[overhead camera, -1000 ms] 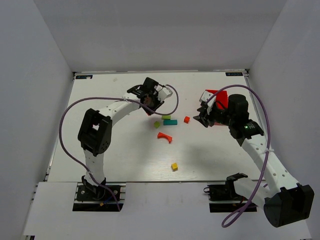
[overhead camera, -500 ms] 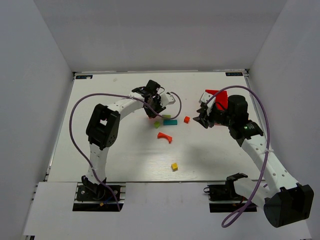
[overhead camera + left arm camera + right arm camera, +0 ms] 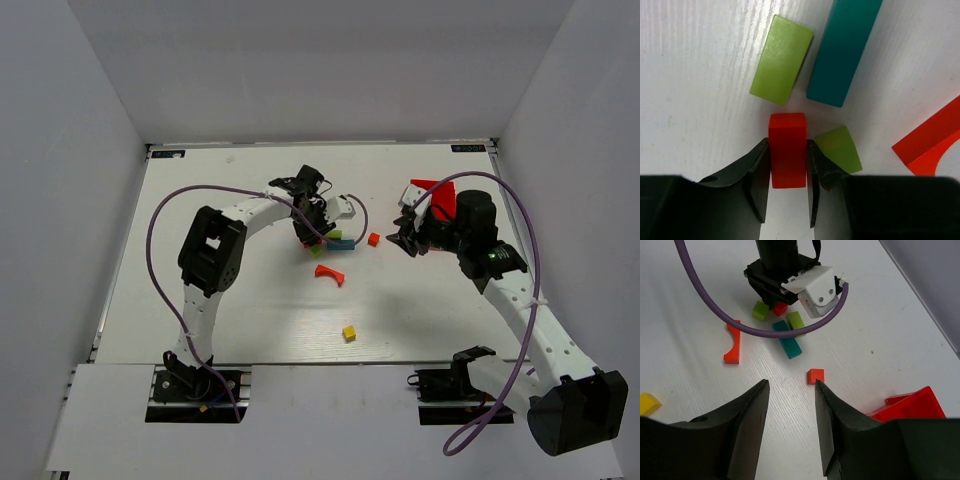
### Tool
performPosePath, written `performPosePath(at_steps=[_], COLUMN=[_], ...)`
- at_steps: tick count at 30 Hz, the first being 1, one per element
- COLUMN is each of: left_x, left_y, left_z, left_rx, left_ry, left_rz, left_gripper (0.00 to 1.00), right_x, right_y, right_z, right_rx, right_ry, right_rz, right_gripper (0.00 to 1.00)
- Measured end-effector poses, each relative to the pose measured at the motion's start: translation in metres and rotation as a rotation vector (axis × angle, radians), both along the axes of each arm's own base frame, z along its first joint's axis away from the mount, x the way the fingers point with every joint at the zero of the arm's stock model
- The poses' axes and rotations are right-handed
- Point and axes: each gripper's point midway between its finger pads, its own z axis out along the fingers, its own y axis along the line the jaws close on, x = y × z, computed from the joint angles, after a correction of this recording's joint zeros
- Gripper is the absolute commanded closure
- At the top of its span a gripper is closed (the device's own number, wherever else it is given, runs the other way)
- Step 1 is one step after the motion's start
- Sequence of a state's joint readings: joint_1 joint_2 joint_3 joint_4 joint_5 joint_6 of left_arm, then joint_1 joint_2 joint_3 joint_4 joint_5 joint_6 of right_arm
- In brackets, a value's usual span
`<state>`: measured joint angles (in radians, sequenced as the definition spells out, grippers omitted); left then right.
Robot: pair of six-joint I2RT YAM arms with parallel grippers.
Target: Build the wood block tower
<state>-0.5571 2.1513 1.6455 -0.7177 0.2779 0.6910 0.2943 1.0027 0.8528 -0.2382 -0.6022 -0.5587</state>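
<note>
My left gripper point(image 3: 787, 146) is shut on a small red block point(image 3: 787, 155), held just above the table beside a green cube point(image 3: 839, 149). Ahead of it lie a green bar point(image 3: 781, 60) and a teal bar point(image 3: 844, 50); part of the red arch point(image 3: 935, 137) shows at the right. From above, the left gripper point(image 3: 313, 234) hangs over this cluster, with the red arch point(image 3: 330, 273) just below and a yellow cube point(image 3: 349, 333) nearer the front. My right gripper point(image 3: 790, 385) is open and holds nothing, above the table near a small red cube point(image 3: 815, 376).
A larger red plastic bin point(image 3: 435, 198) sits behind the right gripper, and its corner point(image 3: 910, 407) shows in the right wrist view. The left arm's purple cable point(image 3: 765, 327) loops low over the blocks. White walls enclose the table point(image 3: 230, 300).
The left gripper has moved right and toward the front, down to the cluster of green and teal blocks. The right arm has not moved.
</note>
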Motion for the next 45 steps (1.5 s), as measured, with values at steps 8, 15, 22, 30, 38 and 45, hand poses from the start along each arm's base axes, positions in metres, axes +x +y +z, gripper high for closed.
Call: performPosePath(at_steps=[8, 15, 22, 30, 38, 45], left_x=[-0.011, -0.001, 0.007, -0.003, -0.013, -0.014], left_y=[-0.010, -0.024, -0.043, -0.058, -0.056, -0.055], left_z=[0.003, 0.003, -0.002, -0.001, -0.003, -0.003], left_rx=[-0.032, -0.061, -0.089, -0.108, -0.095, -0.093], left_ry=[0.039, 0.045, 0.062, 0.072, 0.069, 0.057], left_rz=[-0.053, -0.078, -0.121, -0.198, -0.256, -0.263], left_gripper=[0.98, 0.98, 0.98, 0.98, 0.99, 0.95], right_x=[-0.001, 0.000, 0.000, 0.000, 0.000, -0.001], right_y=[-0.001, -0.002, -0.003, -0.003, -0.003, -0.003], right_z=[0.003, 0.003, 0.004, 0.005, 0.005, 0.007], right_rx=[0.004, 0.004, 0.005, 0.004, 0.003, 0.005], right_ry=[-0.009, -0.008, -0.014, -0.017, -0.020, -0.026], right_rz=[0.001, -0.004, -0.007, -0.004, -0.003, 0.000], right_gripper=[0.52, 0.52, 0.52, 0.52, 0.52, 0.52])
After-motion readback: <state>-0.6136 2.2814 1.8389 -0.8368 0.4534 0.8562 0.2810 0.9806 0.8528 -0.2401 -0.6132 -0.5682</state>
